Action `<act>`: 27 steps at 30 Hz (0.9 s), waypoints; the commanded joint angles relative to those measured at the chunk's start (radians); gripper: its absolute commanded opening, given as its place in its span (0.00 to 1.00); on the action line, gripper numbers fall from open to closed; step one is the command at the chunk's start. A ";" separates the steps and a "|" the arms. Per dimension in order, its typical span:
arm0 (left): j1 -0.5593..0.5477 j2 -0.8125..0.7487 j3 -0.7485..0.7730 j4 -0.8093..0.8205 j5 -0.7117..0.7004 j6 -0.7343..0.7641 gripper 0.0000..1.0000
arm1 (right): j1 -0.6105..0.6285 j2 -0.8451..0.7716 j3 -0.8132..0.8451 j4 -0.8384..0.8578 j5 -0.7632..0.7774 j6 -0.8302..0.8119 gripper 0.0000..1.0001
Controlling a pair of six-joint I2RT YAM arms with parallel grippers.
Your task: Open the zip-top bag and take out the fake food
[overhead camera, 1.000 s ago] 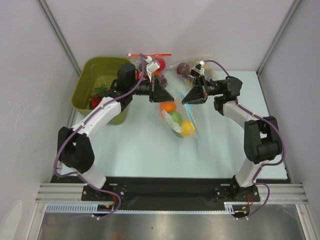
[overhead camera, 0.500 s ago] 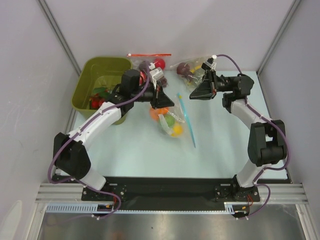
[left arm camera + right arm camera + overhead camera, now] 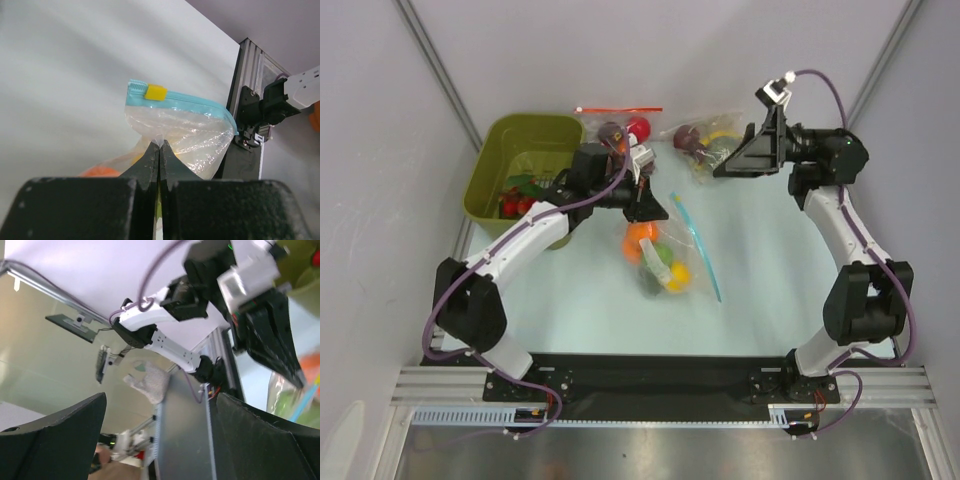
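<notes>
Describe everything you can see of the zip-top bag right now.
The zip-top bag is clear, crinkly plastic with a light-blue zip strip carrying a yellow slider near one end. The left gripper is shut on a fold of film just below the strip. Inside show an orange fruit, a light-green fruit and a yellow fruit. It is over the middle of the table; whether its mouth is open cannot be told.

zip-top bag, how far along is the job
Possibly done: the yellow slider sits at one end of the zip strip; whether the zip-top bag is open is unclear. In hand: the left gripper pinches its plastic; the right gripper is open and empty. Left: the fake food is inside it.
</notes>
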 commanded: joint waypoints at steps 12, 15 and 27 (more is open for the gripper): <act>-0.005 0.056 0.158 -0.146 -0.030 0.112 0.00 | -0.048 0.322 1.064 -1.174 0.204 -0.898 1.00; -0.005 0.068 0.178 -0.166 -0.039 0.121 0.00 | -0.049 0.405 1.204 -1.176 0.280 -0.852 1.00; -0.007 0.100 0.232 -0.174 -0.068 0.153 0.00 | 0.107 0.128 0.857 -2.119 1.028 -1.794 1.00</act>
